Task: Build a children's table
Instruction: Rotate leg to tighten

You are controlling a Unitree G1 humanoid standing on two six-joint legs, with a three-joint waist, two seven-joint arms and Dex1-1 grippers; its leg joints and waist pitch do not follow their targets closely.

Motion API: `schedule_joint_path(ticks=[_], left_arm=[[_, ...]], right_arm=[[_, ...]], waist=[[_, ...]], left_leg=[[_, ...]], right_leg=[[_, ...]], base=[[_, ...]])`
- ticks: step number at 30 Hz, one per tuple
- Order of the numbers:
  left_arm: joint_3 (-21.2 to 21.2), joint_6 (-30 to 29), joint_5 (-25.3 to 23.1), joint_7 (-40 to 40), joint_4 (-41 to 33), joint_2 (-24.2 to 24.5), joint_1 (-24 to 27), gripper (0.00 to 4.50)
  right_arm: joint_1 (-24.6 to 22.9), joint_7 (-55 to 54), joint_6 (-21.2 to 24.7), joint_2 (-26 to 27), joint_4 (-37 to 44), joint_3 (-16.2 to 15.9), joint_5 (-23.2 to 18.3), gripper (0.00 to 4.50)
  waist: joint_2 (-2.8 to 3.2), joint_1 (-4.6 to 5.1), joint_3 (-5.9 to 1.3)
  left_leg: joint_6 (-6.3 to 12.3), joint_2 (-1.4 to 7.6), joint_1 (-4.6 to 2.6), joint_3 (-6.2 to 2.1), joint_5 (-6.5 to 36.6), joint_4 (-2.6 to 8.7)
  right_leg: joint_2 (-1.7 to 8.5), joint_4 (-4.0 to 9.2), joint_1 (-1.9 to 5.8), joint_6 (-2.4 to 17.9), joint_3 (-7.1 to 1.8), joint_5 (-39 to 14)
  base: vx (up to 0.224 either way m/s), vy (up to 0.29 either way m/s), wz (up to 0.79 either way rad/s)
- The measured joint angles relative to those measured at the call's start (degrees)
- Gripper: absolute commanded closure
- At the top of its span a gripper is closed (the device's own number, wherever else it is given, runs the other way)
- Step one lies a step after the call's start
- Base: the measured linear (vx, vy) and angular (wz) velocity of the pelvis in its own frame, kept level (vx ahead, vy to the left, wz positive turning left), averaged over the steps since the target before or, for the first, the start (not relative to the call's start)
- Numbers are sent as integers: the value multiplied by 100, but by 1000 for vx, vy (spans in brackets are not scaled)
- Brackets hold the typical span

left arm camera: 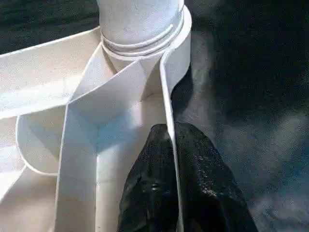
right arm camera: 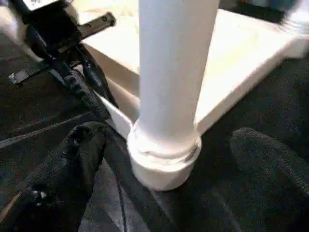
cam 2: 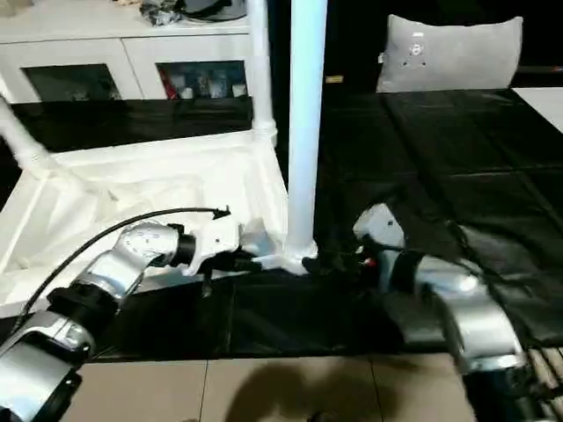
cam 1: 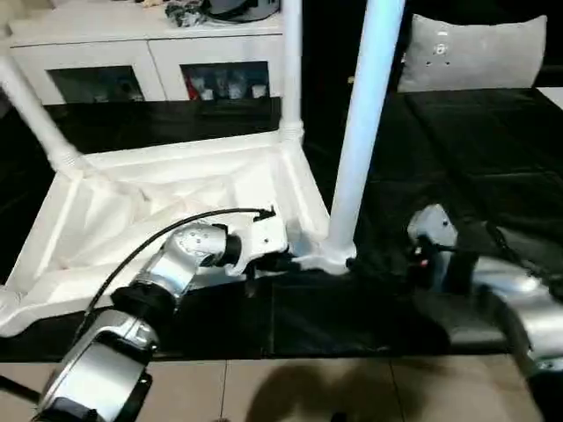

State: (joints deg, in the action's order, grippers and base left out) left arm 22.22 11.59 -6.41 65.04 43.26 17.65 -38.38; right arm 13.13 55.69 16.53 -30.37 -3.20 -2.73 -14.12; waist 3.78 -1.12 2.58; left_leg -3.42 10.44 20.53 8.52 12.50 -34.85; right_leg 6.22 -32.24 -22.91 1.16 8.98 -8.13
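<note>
Left gripper [left arm camera: 170, 145] jaws pinching table top [cam 1: 132, 211] rim; right gripper [right arm camera: 164, 164] jaws spread around leg [right arm camera: 174, 72].

The three standing legs [cam 1: 365, 132] are running off the picture's top or left edge; cabinet [cam 1: 141, 53] contents are showing too blurred to tell.

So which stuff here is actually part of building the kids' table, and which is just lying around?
Part of the job:
- upturned white table top
- near corner leg, standing in its socket
- two more fitted legs: far corner, left corner
- left gripper, shut on the top's rim
- right gripper, open around the near leg's base

Just lying about:
- white cabinet
- grey cushion
</note>
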Motion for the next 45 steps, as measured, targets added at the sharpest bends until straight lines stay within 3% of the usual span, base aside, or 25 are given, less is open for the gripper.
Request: schedule_joint_path(ticks=[4, 7, 17, 30, 36, 39, 40, 43, 45], left_arm=[[142, 233, 11, 500, -273, 128, 115, 450], [256, 367, 46, 773, -430, 217, 185, 450], [397, 475, 53, 1098, -588, 244, 257, 450], [402, 460, 81, 1218, -640, 246, 284, 450], [273, -190, 208, 1167, -760, 128, 391, 450], [125, -722, 200, 923, -767, -4, 401, 450], [39, -1008, 182, 713, -768, -50, 404, 450], [-188, -1720, 95, 2, -775, -303, 402, 450], [-248, -2036, 35, -421, -792, -523, 393, 450]], right_arm=[[100, 706, -148, -158, -172, -218, -176, 40], [160, 1201, -87, -224, -223, -369, -313, 56], [479, 2114, 151, -436, -484, -743, -415, 148], [536, 2148, 177, -420, -625, -782, -399, 241], [375, 1811, 603, -349, -327, -720, -425, 256], [241, 1266, 726, -104, -209, -576, -356, 257], [241, 857, 822, 124, -214, -477, -265, 257], [291, -507, 1175, 861, -261, -166, -40, 258], [408, -1176, 1399, 1177, -339, -20, 83, 259]], waist=[[-9, -180, -6], [-22, -261, -12], [-97, -385, -24], [-109, -402, -31], [-113, -396, -57], [-102, -357, -78], [-99, -293, -80], [-76, -18, -85], [-36, 207, -91]], left_leg=[[3, 0, -2, 6, 2, 2], [3, -2, -9, 15, 2, -1], [-33, 2, -51, 45, 15, -7], [-31, 5, -47, 47, 15, -4], [-36, 6, -58, 50, 14, -6], [-41, 4, -75, 55, 13, -13], [-41, 2, -88, 58, 14, -12], [-42, 0, -119, 44, 15, -14], [-41, 16, -131, -11, 16, -21]], right_leg=[[1, -6, -2, 16, -5, 2], [2, -11, -1, 12, -19, 0], [6, -46, 10, -3, -45, -9], [6, -48, 8, -5, -44, -14], [6, -55, 12, -5, -45, -14], [7, -51, 26, -6, -51, -14], [8, -46, 37, -6, -51, -15], [8, 21, 78, -9, -9, -15], [10, 135, 138, -13, 102, -15]], base=[[0, 0, 0], [0, 0, 0], [0, 0, 0], [0, 0, 0], [0, 0, 0], [0, 0, 0], [0, 0, 0], [0, 0, 0], [0, 0, 0]])
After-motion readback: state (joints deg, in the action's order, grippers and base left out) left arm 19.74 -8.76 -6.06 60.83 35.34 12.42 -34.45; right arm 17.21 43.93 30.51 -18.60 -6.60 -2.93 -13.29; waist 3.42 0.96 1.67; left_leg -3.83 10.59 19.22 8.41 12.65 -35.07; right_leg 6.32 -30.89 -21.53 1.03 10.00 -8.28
